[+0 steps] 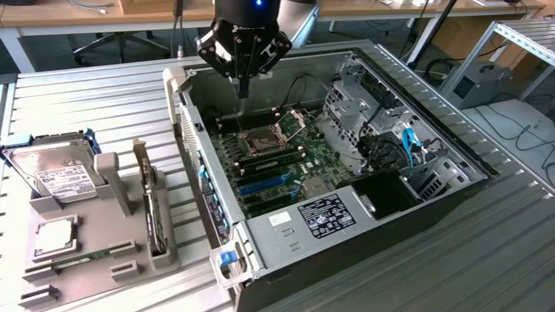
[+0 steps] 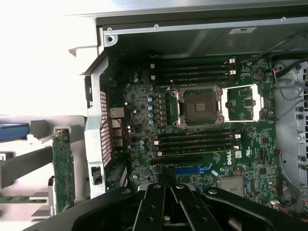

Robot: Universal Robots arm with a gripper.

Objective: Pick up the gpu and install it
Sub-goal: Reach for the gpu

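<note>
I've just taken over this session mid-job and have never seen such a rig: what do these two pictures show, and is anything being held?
The machine is a single robot arm ending in a black pincer. One picture comes from a camera standing off the arm. The other comes from a camera on the wrist, looking down past the pincer into the open computer case.

The pincer hangs over the motherboard, shut and holding nothing.

On the slatted table, at the exterior view's left, a grey holder carries the parts:
- the gpu, standing on edge
- a hard drive
- a processor chip
- a memory stick

The gpu is not yet picked up.
</note>
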